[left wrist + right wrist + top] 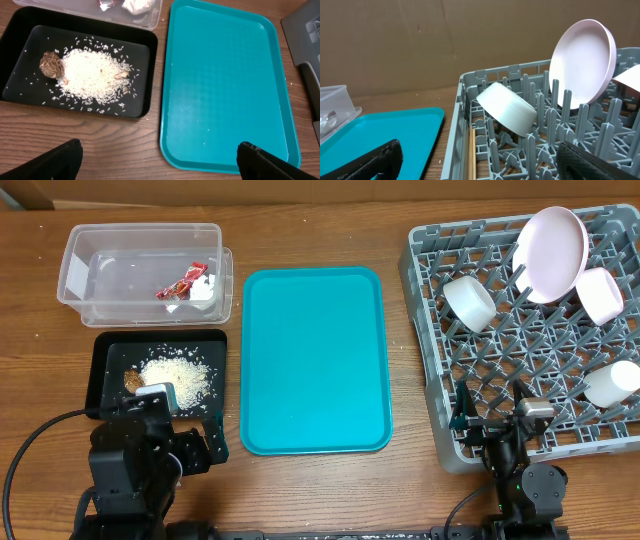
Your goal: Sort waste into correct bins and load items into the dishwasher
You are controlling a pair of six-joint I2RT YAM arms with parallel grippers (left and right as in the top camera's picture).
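Crinkled red snack wrapper (182,282) and small white scrap (203,292) lie in the clear rectangular plastic tub (125,265), 10 o'clock on the wooden surface (320,220). Whitish rice grains (178,375) and brown food lump (133,381) sit in the shallow black tray (108,365), 8 o'clock. Large light pink plate (555,252), white bowl (470,302) and white cup (612,383) are in the grey pegged dish rack (520,350), 3 o'clock. Left tool (160,162) and right tool (480,160) — fingers wide apart.
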